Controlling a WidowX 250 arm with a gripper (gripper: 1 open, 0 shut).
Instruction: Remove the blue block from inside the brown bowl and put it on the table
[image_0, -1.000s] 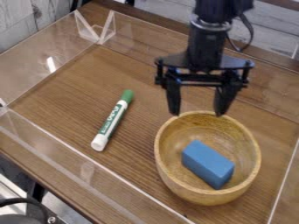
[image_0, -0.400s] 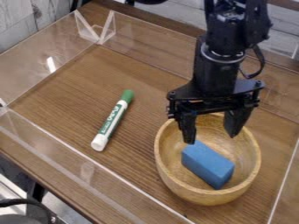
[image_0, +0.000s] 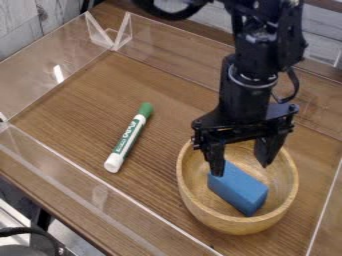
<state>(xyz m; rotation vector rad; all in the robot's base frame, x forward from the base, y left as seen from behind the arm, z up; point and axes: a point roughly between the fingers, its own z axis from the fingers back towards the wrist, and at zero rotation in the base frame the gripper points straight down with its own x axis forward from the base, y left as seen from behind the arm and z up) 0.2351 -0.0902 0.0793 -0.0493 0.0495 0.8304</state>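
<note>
— Lower and further toward the near right corner of the worktop (image_0: 80, 110), that's where the claw (image_0: 242, 155) has come since a second ago; back then it hung over the far rim of the brown bowl (image_0: 201, 200), now its fingertips dip inside the rim.

— And its fingers?

— Spread as wide as before, pointing straight down, with nothing between them yet. One finger stands at each side of the far end of the blue block (image_0: 239, 187), though I can't tell whether either one touches it.

— So the block hasn't budged?

— No. It lies flat in the bottom of the bowl, same place and same slant, and the bowl sits near the right edge of the worktop. The green-and-white marker (image_0: 128, 136) lies toward the middle, well apart from the bowl, also unmoved.

— What does that mean for the job?

— I'd say the approach is almost finished: a little more descent, then a squeeze. Lifting out and setting down on bare wood are all still to do.
</note>
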